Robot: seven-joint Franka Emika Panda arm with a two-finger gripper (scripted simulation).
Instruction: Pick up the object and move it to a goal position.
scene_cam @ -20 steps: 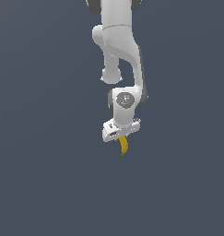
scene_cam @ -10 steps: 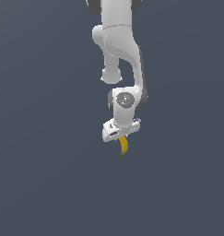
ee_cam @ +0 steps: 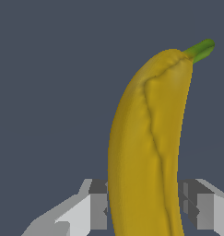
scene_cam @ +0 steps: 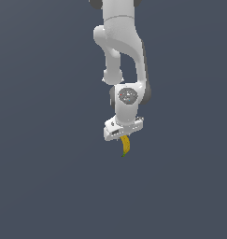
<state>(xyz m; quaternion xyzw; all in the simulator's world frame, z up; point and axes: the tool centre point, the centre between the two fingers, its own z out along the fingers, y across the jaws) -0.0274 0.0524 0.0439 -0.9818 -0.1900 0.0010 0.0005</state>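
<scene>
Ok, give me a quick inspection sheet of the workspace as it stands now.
Surface: plain dark grey ground, no marks seen.
Job's things: banana hangs below the gripper, green tip pointing down; goal position not marked.
Clutter: nothing seen.
Grippers: fingers closed on either side of the banana, holding it.
Cables: nothing seen.
Surroundings: white arm reaching down from the top of the exterior view; nothing else seen.

White arm descending from top centre of the exterior view, wrist bent downward, hand (scene_cam: 124, 137) just below frame centre, fingers (ee_cam: 97, 203) clamped on banana (scene_cam: 125, 145).
</scene>
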